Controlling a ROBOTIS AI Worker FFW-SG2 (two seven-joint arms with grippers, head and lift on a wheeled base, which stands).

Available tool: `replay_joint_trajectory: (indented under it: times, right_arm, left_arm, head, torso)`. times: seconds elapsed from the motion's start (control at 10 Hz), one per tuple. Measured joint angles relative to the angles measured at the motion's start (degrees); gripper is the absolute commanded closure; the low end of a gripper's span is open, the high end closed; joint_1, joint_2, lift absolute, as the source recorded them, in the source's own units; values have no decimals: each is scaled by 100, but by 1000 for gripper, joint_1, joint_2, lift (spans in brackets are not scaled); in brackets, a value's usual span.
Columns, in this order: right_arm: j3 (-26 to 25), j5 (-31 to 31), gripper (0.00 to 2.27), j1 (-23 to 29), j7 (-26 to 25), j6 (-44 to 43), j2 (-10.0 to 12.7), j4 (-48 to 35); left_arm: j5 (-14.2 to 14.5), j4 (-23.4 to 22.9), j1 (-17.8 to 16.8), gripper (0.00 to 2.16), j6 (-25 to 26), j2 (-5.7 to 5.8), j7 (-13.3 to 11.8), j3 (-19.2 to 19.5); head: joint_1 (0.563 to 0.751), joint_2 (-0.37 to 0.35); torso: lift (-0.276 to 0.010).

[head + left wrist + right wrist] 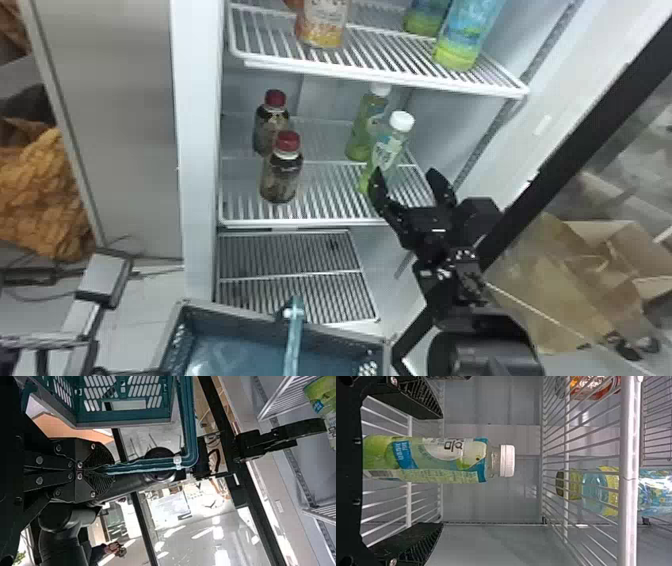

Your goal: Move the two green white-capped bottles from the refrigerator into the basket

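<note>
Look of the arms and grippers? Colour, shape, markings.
Right arm: black, with a bulky rounded housing below a narrower, jointed wrist dotted with small pale fittings. Right gripper: black, with ribbed inner faces and silver screws; its fingers taper to points in the head view. Left gripper: also black, with silver screws on its plates and finely ridged, fan-shaped tips.

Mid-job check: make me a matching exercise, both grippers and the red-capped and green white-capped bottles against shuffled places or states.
1. Right gripper
2. Left gripper
3. Red-capped bottles
4. Green white-capped bottles

A. shut on the basket handle
B. right side of the shelf
C. open
D. left side of the same shelf

Pairs: 1-C; 2-A; 3-D; 4-B
</note>
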Motion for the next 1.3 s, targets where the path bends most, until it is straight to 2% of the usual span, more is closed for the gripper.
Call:
replay_joint_trajectory:
  times: [0.6, 0.7, 0.8, 0.9, 1.1, 1.2, 1.3]
  right_arm:
    - [106, -29, 104, -674, 9, -194, -67, 783]
    - [163, -47, 174, -733, 9, -224, -77, 864]
    - [222, -70, 348, -801, 13, -230, -83, 942]
    - [268, -100, 665, -872, 18, -231, -92, 1025]
    - [310, -112, 776, -920, 9, -232, -94, 1053]
    - [309, -112, 906, -917, 8, -236, -93, 1030]
    - [304, -112, 906, -889, 6, -279, -92, 991]
  left_arm:
    - [-22, 0, -25, 1161, -13, 3, 0, -28]
    - [-22, 0, -32, 1161, -18, 3, 0, -29]
    - [-22, 0, -30, 1161, -25, 3, 0, -26]
    - [-22, 0, -24, 1161, -27, 3, 0, -25]
    - [-12, 0, -17, 1161, -27, 3, 0, -24]
    - [-6, 0, -9, 1161, -27, 3, 0, -24]
    - [-1, 0, -7, 1161, -27, 3, 0, -20]
  head:
    - [695, -350]
    - [695, -350]
    - [695, -350]
    - [695, -350]
    - [695, -350]
    - [695, -350]
    - [695, -350]
  torso:
    - [-263]
    - [-263]
    - [-263]
    - [-263]
    - [-263]
    - [-263]
    - [-263]
